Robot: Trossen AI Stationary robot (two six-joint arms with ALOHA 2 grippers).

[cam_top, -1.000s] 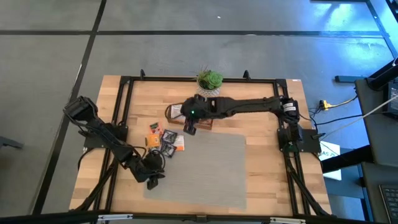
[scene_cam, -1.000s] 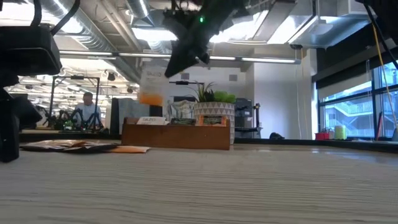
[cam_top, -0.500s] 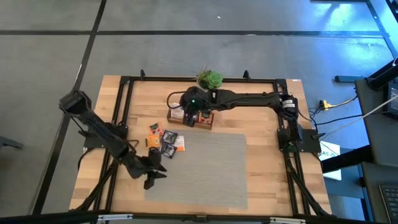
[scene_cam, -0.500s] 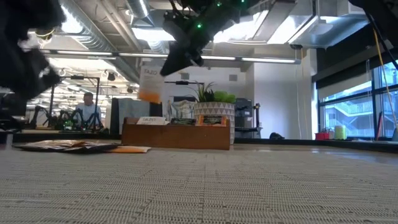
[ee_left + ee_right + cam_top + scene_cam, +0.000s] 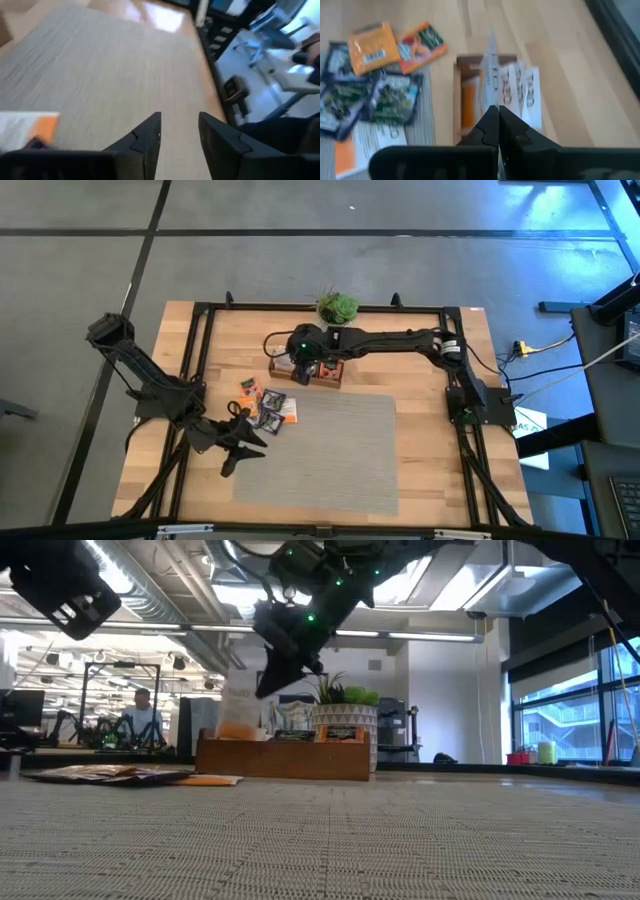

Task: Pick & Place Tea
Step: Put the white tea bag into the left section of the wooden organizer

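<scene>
Overhead, right tool (image 5: 498, 116) pinching white "TAZO" packet (image 5: 490, 75) above wooden tray (image 5: 456, 100).

I work in a large open lab or workshop: exposed ceiling ducts (image 5: 150, 600) at eleven o'clock, strip lights (image 5: 400, 636) overhead, tall windows (image 5: 560, 710) at three o'clock.

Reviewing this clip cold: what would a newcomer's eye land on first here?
First, the right gripper, shut on a white tea packet and lowering it into the end compartment of the wooden tray near the potted plant. Next, the loose pile of tea packets at the grey mat's corner, with the open left gripper beside it.
</scene>
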